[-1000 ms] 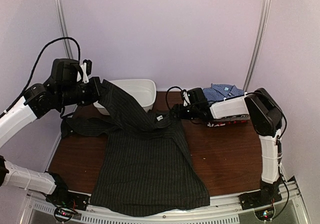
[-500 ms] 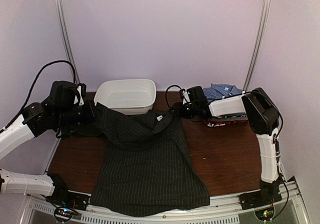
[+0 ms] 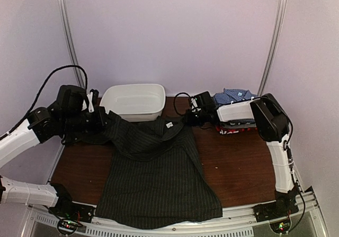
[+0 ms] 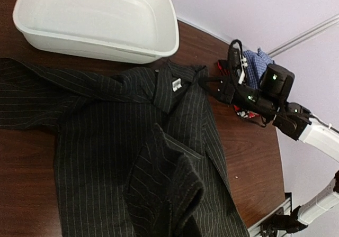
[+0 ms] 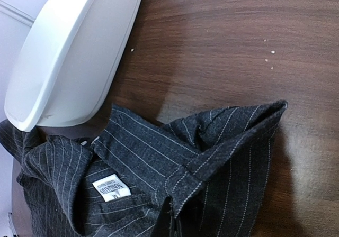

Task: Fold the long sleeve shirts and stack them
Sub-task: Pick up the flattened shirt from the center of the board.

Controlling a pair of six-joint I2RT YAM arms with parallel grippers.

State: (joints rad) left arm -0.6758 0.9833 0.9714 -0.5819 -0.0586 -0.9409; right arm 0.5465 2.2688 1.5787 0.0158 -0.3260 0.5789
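A black pinstriped long sleeve shirt (image 3: pixel 159 179) lies spread on the brown table, collar toward the back, hem over the near edge. My left gripper (image 3: pixel 98 121) is shut on the end of its right sleeve, held well above the table. In the left wrist view that cloth (image 4: pixel 180 200) bunches up and hides the fingers. My right gripper (image 3: pixel 187 118) sits at the right shoulder beside the collar, shut on the fabric edge (image 5: pixel 180 205) near the white neck label (image 5: pixel 112 189). A blue checked shirt (image 3: pixel 235 97) lies folded on a stack at the back right.
A white plastic tub (image 3: pixel 133 100) stands at the back centre, just behind the collar. Under the blue shirt, a red-black one (image 3: pixel 233 130) shows at the stack's foot. The right forearm lies across that stack. Walls close in on both sides.
My left gripper has come down and forward with the sleeve end, still holding it high over the table. My right gripper has stayed at the shirt's right shoulder by the collar.
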